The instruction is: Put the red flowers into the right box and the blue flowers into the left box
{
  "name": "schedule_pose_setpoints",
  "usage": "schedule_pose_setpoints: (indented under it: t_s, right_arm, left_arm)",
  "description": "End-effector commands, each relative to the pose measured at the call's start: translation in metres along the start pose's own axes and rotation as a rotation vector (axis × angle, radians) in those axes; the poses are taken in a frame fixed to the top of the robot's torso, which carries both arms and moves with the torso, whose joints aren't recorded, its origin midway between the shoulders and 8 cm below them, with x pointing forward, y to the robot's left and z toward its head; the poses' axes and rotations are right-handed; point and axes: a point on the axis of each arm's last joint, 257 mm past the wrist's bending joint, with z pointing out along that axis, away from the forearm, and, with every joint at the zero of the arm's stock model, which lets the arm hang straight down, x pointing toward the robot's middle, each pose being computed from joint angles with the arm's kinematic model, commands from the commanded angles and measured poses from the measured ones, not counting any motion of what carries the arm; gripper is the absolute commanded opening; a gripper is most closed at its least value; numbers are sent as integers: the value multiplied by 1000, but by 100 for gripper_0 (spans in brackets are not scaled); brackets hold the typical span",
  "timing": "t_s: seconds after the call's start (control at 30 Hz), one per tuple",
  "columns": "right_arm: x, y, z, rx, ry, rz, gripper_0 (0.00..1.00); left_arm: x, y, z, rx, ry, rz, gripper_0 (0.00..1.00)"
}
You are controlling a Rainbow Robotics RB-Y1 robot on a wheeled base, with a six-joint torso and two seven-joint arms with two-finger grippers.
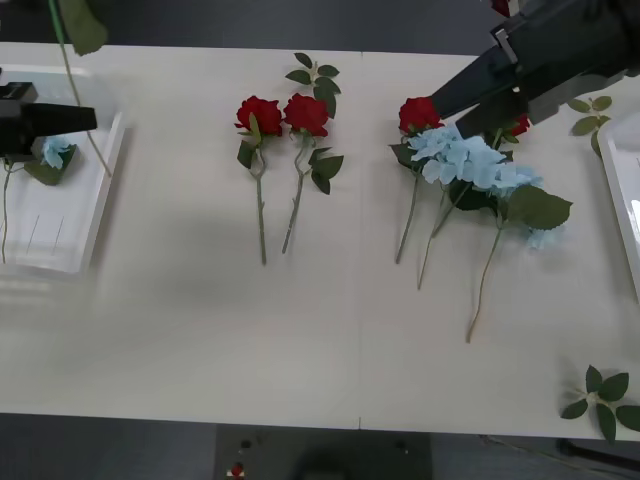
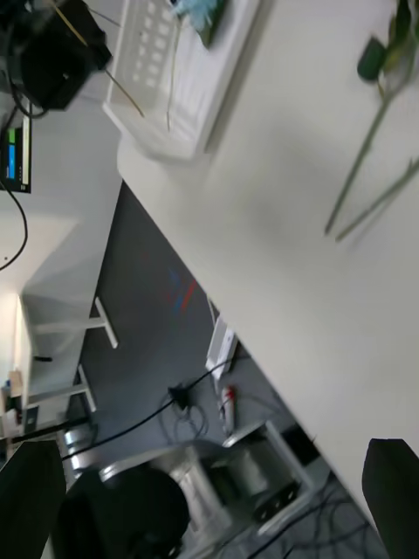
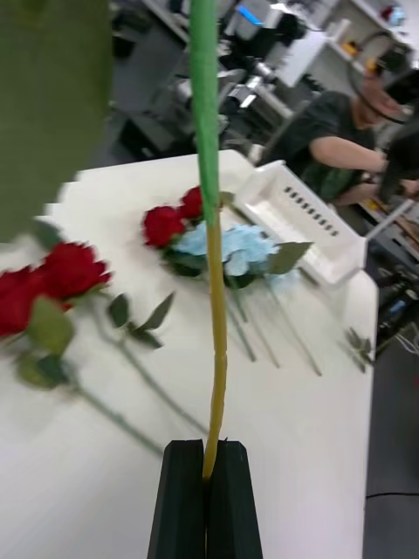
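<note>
the left claw [image 3: 208, 489] hangs over the left box [image 1: 95, 215] at the far left of the tabletop [image 1: 300, 350], its black fingers pinched tight on a thin stem [image 3: 209, 262] that runs green, then yellowish toward the grip. one blue flower [image 1: 54, 151] already lies in that box. the right claw [image 2: 209, 498] is above the far right of the tabletop, fingers spread wide and holding nothing. two red flowers [image 1: 283, 115] lie side by side at mid-tabletop; two more red flowers lie to their right, touching the blue flowers [image 1: 470, 162] heaped over them. the right box [image 1: 624, 190] shows as a white edge at the far right.
</note>
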Motion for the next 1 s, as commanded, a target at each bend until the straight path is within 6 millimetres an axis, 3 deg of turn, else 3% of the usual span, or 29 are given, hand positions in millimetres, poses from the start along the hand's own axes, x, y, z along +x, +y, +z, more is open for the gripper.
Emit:
schedule_pose_setpoints:
  t_s: [0.03, 0.17, 0.27, 0.43, 0.57, 0.77, 1.0]
  right_arm:
    - [12, 4, -19, 92, 43, 158, 100]
    - [31, -10, -16, 185, 61, 300, 100]
    - [51, -35, -7, 270, 37, 384, 100]
    - [85, -79, 1, 436, -16, 456, 100]
    - [100, -111, 1, 523, -96, 535, 100]
    - [117, -140, 4, 604, -199, 583, 100]
    - [130, -167, 20, 615, -298, 605, 100]
  left_arm:
    - [-15, 44, -61, -186, -20, -5, 0]
    - [-8, 80, -100, -355, 27, -2, 0]
    - [-2, 107, -132, -495, 93, 27, 0]
    - [12, 135, -172, -664, 174, -50, 0]
    - [29, 150, -204, -788, 245, -130, 0]
    - [65, 161, -233, -920, 328, -293, 0]
    - [106, 166, -243, -1013, 379, -459, 0]
